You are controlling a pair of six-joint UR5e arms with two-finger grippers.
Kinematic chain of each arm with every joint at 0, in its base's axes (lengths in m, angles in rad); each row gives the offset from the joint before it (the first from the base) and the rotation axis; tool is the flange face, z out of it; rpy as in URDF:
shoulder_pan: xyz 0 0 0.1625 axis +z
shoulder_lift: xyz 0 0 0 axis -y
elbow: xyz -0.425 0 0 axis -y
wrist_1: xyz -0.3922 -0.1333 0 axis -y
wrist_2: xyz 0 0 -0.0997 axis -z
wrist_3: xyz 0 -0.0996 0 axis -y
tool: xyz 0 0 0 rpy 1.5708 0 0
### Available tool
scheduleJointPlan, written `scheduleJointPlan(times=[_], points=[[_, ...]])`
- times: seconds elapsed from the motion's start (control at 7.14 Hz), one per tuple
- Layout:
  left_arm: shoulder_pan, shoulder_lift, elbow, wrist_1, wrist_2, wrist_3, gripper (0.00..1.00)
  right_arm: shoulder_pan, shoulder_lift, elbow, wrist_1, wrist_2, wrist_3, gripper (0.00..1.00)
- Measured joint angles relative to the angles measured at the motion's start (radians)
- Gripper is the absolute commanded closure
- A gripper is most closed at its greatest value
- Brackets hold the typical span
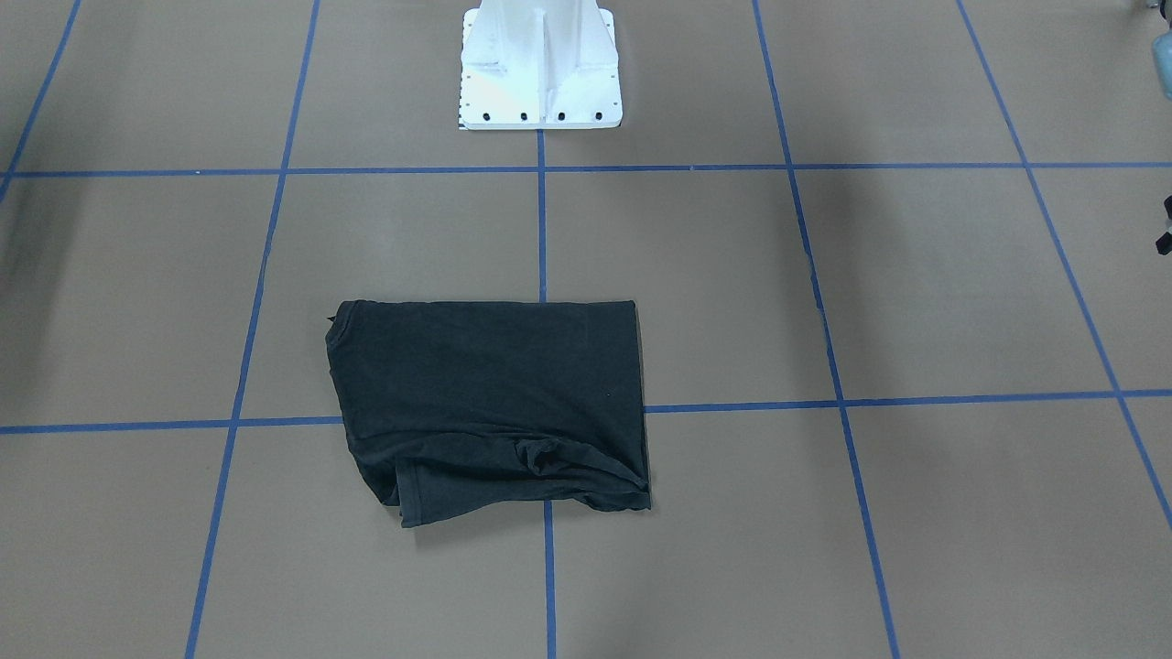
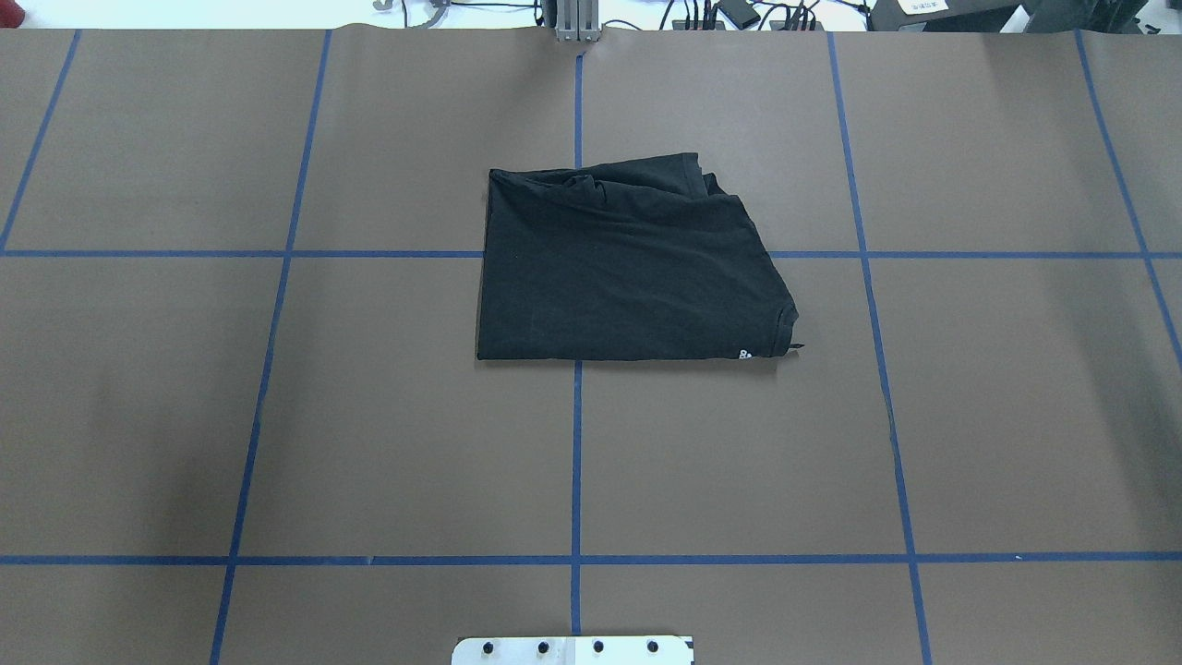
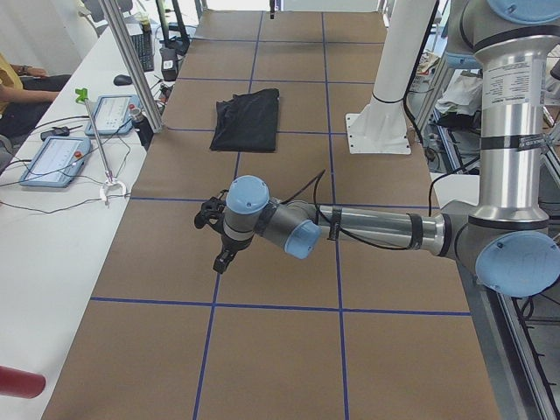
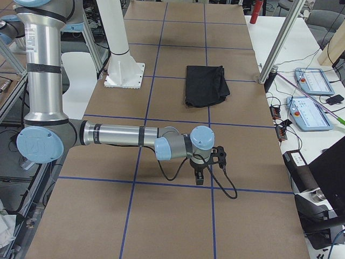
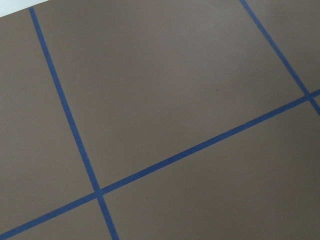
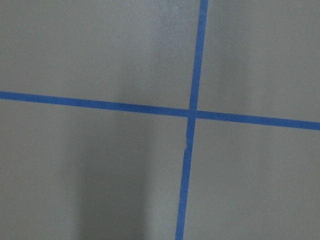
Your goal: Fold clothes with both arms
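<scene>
Black T-shirt (image 2: 628, 268) folded to rough rectangle, flat mid-table (image 2: 369, 443), covering a blue tape (image 2: 576, 443) crossing. My left gripper (image 3: 224, 260) and right gripper (image 4: 198, 177) hang over opposite table ends, well apart from it; clenched or released, cannot tell.

The worktop (image 2: 416, 416) lies under a brown sheet, marked into large squares by blue tape lines (image 2: 576, 462). A white side bench (image 3: 44, 254) runs along one long side, carrying two blue-rimmed control boxes (image 3: 54, 160), a computer mouse (image 3: 122, 80) and loose cables (image 2: 702, 14). Slanted aluminium posts (image 3: 133, 66) rise where bench and worktop meet. The light is even, with soft shadows on the sheet.
</scene>
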Motion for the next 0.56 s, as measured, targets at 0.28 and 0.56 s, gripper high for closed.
scheduleJointPlan(times=[0.28,0.56], points=[[-0.018,0.009,-0.011,0.081,-0.002,0.018,0.00,0.004,0.015,0.003,-0.113,-0.046,-0.082,0.00],[-0.037,0.035,-0.051,0.093,-0.027,0.015,0.00,0.017,0.035,0.016,-0.181,-0.068,-0.107,0.00]])
